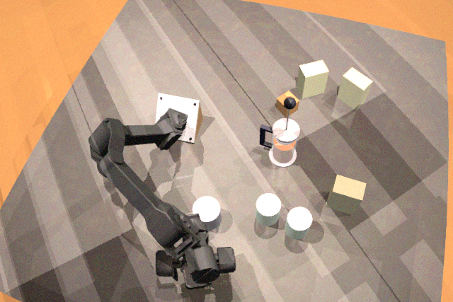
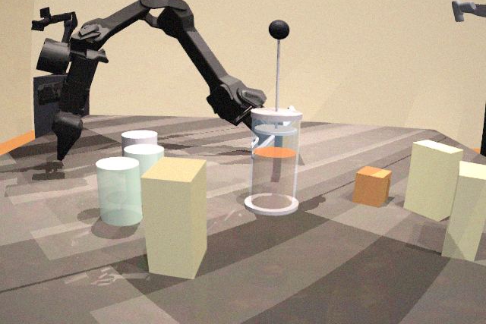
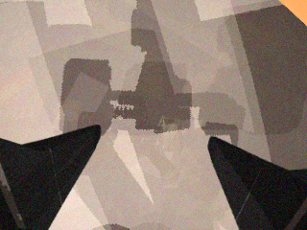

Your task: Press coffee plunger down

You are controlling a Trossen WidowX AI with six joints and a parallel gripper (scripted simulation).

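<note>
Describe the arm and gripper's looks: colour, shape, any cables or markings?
The dark charcoal, matte, faceted arm has long boxy links joined by rounded housings. It sits on a white square base plate with black corner bolts. The black gripper has two wedge-shaped fingers tapering to points. No cables, labels or markings are visible.
</note>
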